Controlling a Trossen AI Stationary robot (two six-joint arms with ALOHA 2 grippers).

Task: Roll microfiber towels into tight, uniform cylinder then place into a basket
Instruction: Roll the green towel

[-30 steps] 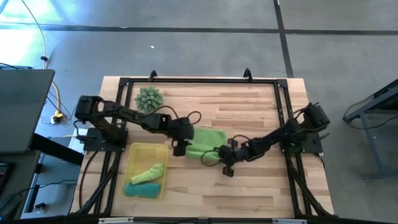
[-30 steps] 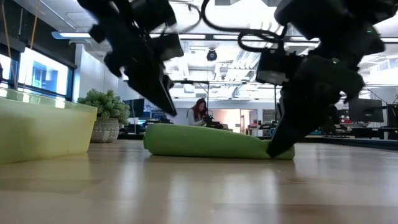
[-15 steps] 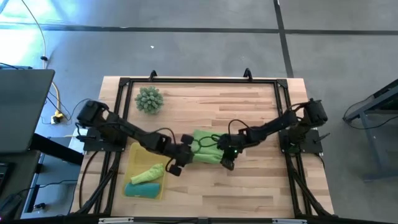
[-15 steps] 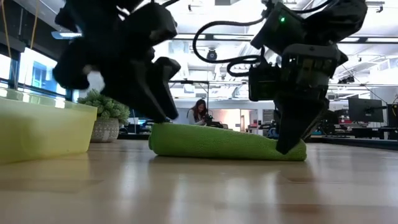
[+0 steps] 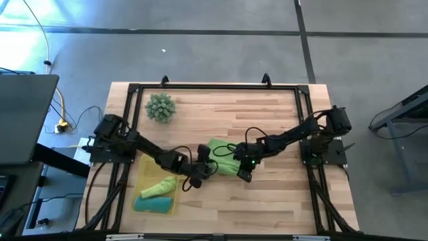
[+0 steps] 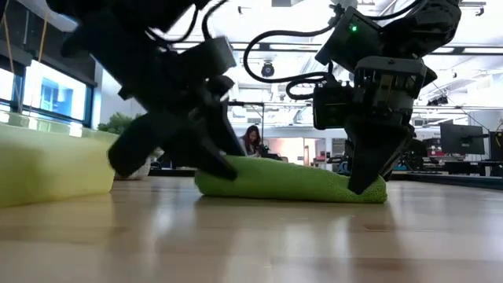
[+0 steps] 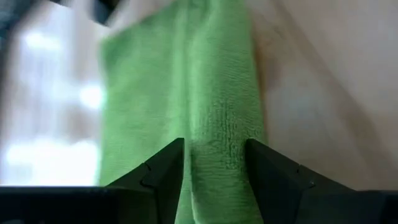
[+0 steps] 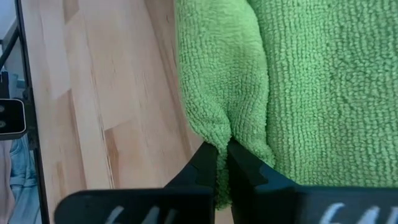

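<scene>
Lime green towel (image 5: 224,158) mid-table, right gripper (image 5: 243,175) pinching its 4 o'clock corner, left gripper (image 5: 202,171) parted astride its 8 o'clock edge.

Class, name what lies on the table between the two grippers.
In the high view, the lime green towel lies between the left gripper and right gripper.
</scene>
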